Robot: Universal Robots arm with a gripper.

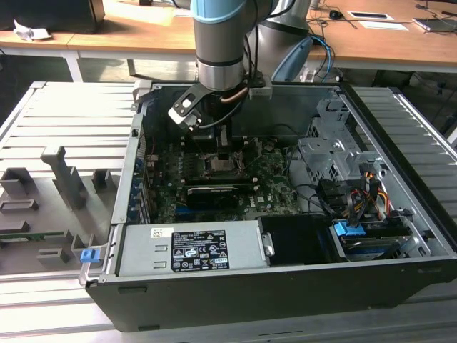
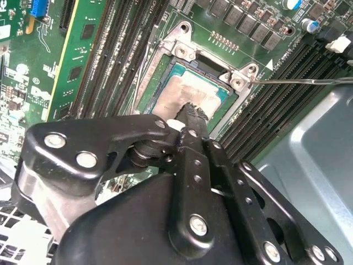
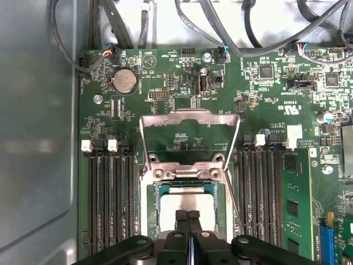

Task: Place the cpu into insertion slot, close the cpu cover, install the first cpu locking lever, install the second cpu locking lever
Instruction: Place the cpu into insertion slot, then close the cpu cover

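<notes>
The cpu (image 3: 185, 194) lies flat inside the insertion slot (image 3: 148, 212), its silver-grey top showing in both wrist views (image 2: 190, 91). My gripper (image 3: 187, 214) hangs straight over it with the two black fingers pressed together and nothing between them. Their tips (image 2: 193, 110) are at the cpu's top face; whether they touch it or hover just above is unclear. The cpu cover (image 3: 190, 117) is swung open and lies back over the green board beyond the slot. In the exterior view the gripper (image 1: 223, 152) stands over the slot (image 1: 223, 170) in the middle of the motherboard.
Black memory slots (image 3: 107, 204) flank the socket on both sides. A thin metal lever rod (image 2: 309, 81) sticks out sideways from the socket corner. Cables (image 3: 231, 38) run along the board's far edge. The power supply (image 1: 189, 250) and drive cage (image 1: 328, 153) bound the open case.
</notes>
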